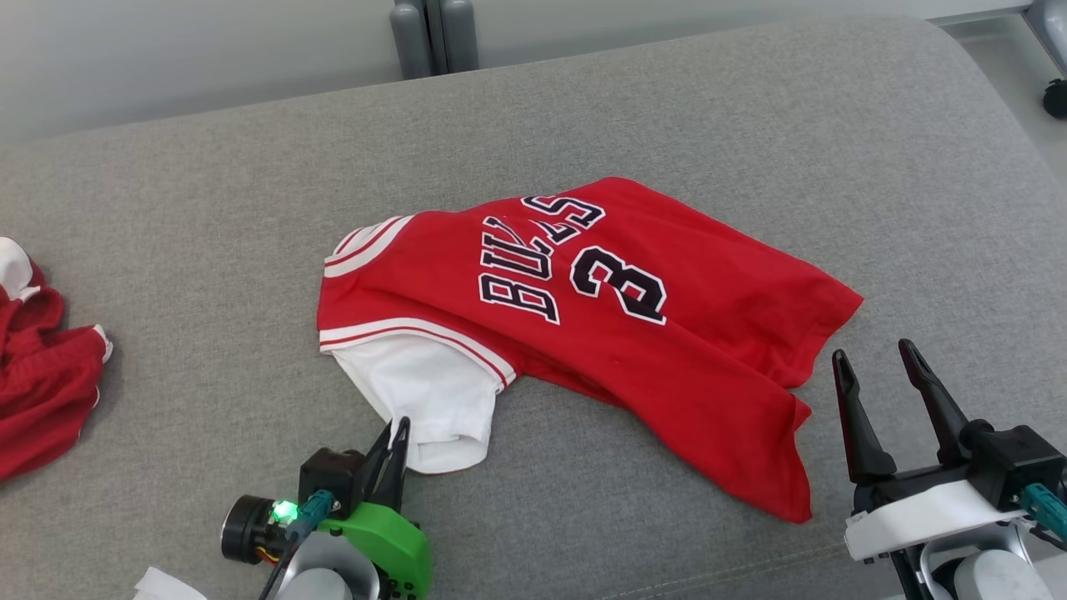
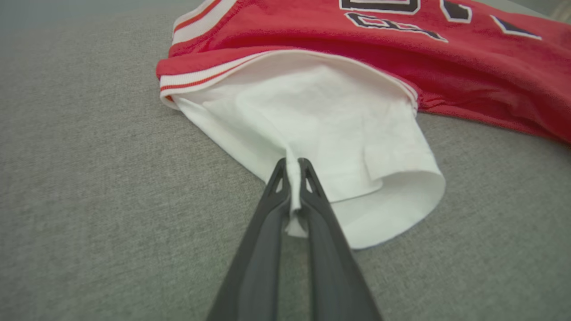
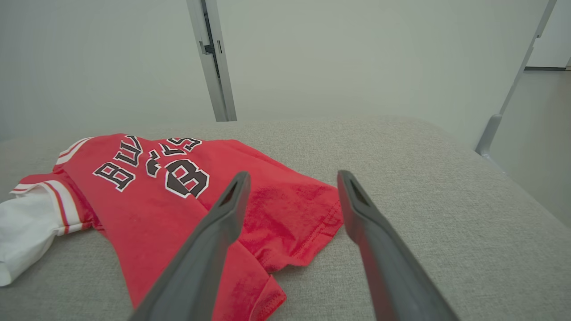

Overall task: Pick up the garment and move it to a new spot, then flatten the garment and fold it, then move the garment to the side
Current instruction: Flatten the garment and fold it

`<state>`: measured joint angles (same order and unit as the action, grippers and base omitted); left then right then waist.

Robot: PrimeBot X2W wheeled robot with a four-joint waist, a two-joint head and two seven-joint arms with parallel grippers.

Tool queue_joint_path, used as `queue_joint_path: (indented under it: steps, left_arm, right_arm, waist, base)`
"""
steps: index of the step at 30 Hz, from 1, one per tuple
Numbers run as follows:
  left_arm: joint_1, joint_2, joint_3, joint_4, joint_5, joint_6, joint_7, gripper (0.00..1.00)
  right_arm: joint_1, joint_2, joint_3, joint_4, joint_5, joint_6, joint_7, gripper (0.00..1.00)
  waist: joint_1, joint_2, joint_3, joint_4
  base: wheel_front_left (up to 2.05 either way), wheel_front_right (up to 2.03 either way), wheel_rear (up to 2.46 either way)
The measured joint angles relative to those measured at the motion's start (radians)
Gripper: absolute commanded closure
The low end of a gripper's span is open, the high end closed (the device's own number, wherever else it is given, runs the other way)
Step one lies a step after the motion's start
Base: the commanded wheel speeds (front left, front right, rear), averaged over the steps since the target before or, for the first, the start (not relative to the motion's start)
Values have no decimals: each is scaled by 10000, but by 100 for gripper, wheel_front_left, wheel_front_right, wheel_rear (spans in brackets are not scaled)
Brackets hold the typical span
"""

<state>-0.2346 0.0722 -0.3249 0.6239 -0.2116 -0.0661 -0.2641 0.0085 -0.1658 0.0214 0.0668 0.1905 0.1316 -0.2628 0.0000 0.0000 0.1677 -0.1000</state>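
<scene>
The garment [image 1: 583,308] is a red jersey with dark lettering, a number 3 and a white sleeve [image 1: 425,392], lying rumpled on the grey cushion. My left gripper [image 1: 398,429] is shut on the near edge of that white sleeve [image 2: 321,133]; in the left wrist view a fold of white cloth is pinched between the dark fingers [image 2: 308,187] of the gripper [image 2: 293,162]. My right gripper [image 1: 875,354] stands open just right of the jersey's hem, holding nothing. In the right wrist view its gripper [image 3: 292,178] hovers over the red hem [image 3: 294,223].
Another red and white cloth [image 1: 42,375] lies bunched at the cushion's left edge. The grey cushion [image 1: 750,125] stretches wide behind the jersey. A grey post [image 1: 433,33] stands beyond the far edge, and a floor caster [image 1: 1054,96] at the far right.
</scene>
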Motion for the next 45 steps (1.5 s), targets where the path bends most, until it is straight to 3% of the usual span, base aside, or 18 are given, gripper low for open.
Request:
queue_joint_path:
  steps: [9,23,24,25,33,45]
  left_arm:
    - [165,4,31,-1074,424,199,2,100]
    - [2221,278,117,-1743,163,625,90,100]
    - [2260,276,136,-1804,153,667,88,60]
    - [2267,272,140,-1910,155,713,84,0]
    - [2231,113,468,-2957,-59,809,23,0]
    - [2440,-2,2314,-5438,416,1208,2,0]
  right_arm:
    - [127,136,-82,21,0,0,2,0]
    - [316,169,-159,94,15,0,2,0]
    - [332,157,-186,100,17,0,2,0]
    - [337,146,-211,111,17,0,2,0]
    - [395,134,-194,247,13,0,0,0]
    - [133,-297,-564,997,-6,0,2,0]
  waist:
    - [0,0,-170,342]
    - [0,0,-409,757]
    - [0,0,-413,771]
    - [0,0,-423,786]
    - [0,0,-745,818]
    - [0,0,-912,931]
  base:
    - [0,0,0]
    - [0,0,0]
    - [0,0,0]
    - [0,0,0]
    - [0,0,0]
    - [0,0,0]
